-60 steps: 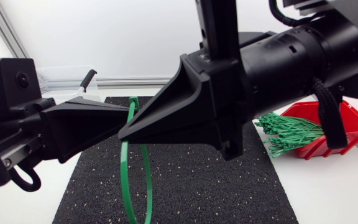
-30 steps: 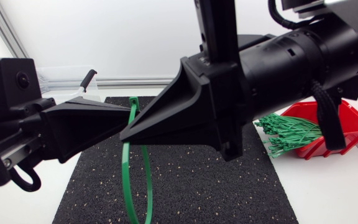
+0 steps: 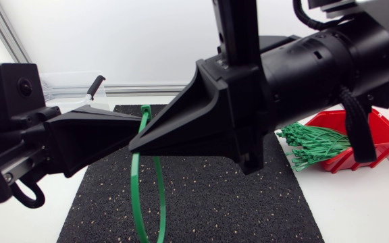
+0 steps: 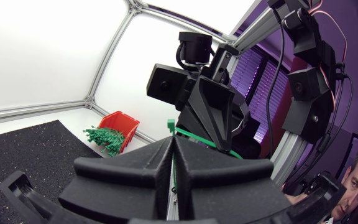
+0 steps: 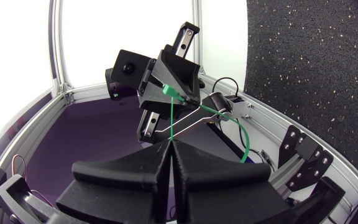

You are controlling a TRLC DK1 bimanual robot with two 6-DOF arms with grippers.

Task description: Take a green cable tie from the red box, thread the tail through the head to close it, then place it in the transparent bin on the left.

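The left gripper (image 3: pixel 138 128) and the right gripper (image 3: pixel 134 143) meet tip to tip, and each has its two fingers pressed together on the same green cable tie (image 3: pixel 136 196). In the right wrist view the green strip comes out of the narrow slit between the right gripper's own fingers and goes straight ahead to the tip of the left gripper, where the small square head of the tie (image 5: pixel 169 91) shows. From the head view, the rest of the tie hangs under both tips as a long loop with two strands, over the black mat (image 3: pixel 208 202). Farther out, behind the right gripper and beside its arm, stands the red box (image 3: pixel 377 131), and a bundle of green ties (image 3: pixel 313 145) sticks out of it toward the mat. Behind the left gripper is the transparent bin (image 3: pixel 63 82).
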